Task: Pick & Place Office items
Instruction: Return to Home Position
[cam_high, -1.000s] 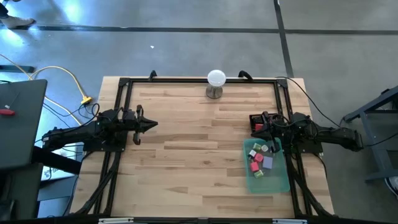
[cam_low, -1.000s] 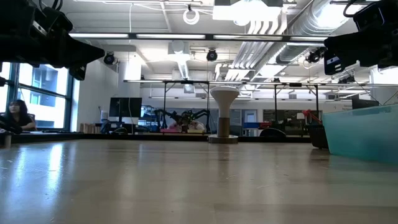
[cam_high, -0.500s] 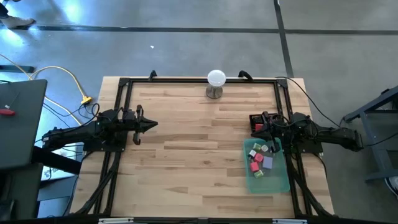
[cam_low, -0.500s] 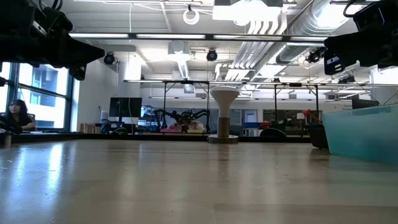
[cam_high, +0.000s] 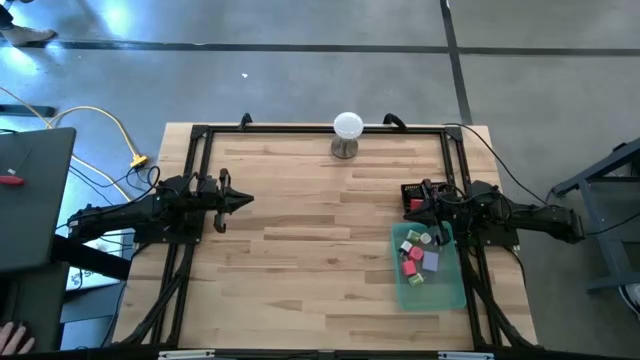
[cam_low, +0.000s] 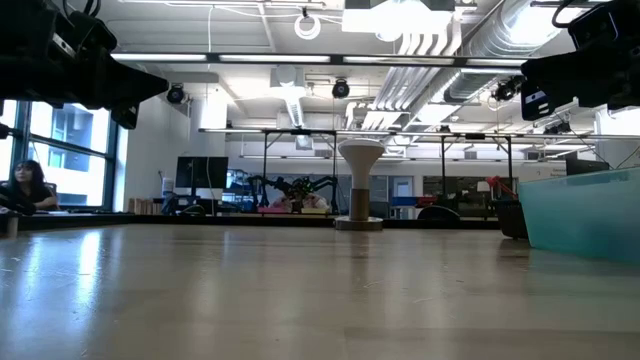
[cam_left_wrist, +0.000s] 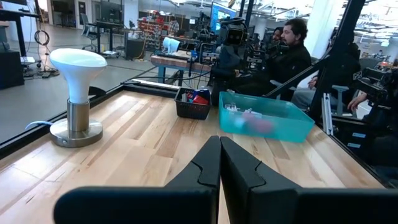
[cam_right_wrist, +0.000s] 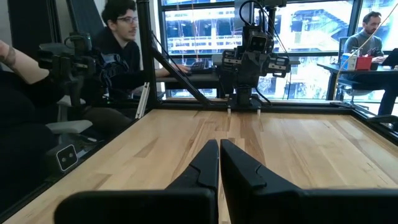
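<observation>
Both pairs of jaws are pressed together on nothing: the left gripper (cam_left_wrist: 219, 142) sits at the table's (cam_high: 300, 240) left edge, the right gripper (cam_right_wrist: 219, 144) near the black basket (cam_high: 411, 197). Neither has shifted in the last second. The office items (cam_high: 418, 252) lie in the green tray (cam_high: 440, 295) and the black basket, so the 2 arms look home.

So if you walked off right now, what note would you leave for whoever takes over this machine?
Left gripper: shut, empty, at the table's left side.
Right gripper: shut, empty, at the right side, near the small black basket.
Office items: every one in view lies in the green tray or the black basket.
Done: sorting looks finished.
Left: probably only parking the arms. Check the red thing in the basket; I cannot tell what it is.
</observation>
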